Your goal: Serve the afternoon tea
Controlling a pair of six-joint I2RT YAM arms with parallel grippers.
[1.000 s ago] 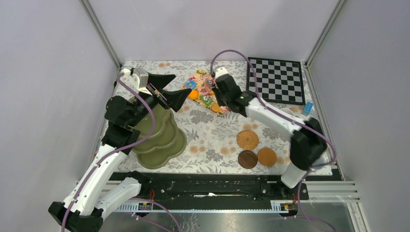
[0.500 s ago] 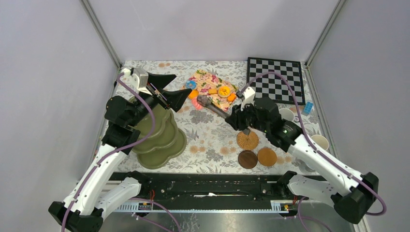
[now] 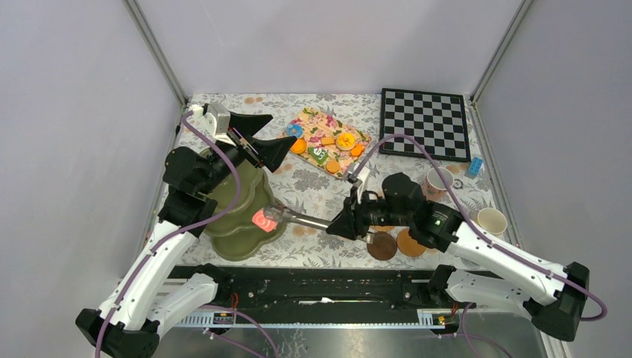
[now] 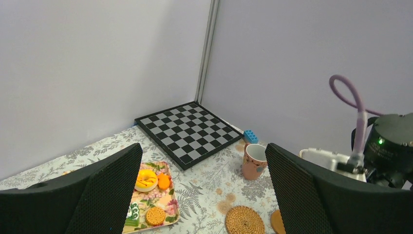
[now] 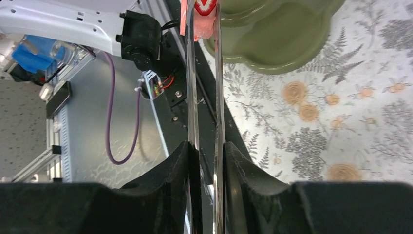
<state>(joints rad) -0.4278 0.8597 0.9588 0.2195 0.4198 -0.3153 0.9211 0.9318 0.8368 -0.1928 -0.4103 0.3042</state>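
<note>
My right gripper [image 3: 346,224] [image 5: 207,152] is shut on the handles of the metal tongs [image 3: 305,221] [image 5: 217,92]. The tongs' tips pinch a red-and-pink toy pastry [image 3: 264,219] [image 5: 201,13] over the near-right rim of the olive-green stand's [image 3: 240,224] [image 5: 280,41] bottom tier. High above the stand's back, my left gripper [image 3: 282,130] [image 4: 204,195] hangs open and empty. Several pastries lie on the floral tray [image 3: 339,165] behind the stand. A pink mug [image 3: 438,180] [image 4: 254,162] and a yellowish mug [image 3: 492,220] stand at the right. Brown [image 3: 382,246] and orange [image 3: 411,242] coasters lie under my right arm.
The chessboard [image 3: 425,123] [image 4: 187,131] lies at the back right, a blue brick [image 3: 475,167] by its corner. A woven coaster [image 4: 244,220] is partly hidden by my right arm in the top view. Grey walls enclose the table on three sides.
My right arm has swung from the tray at the back down and left to the stand, carrying the pastry in the tongs. The left arm has not moved.
</note>
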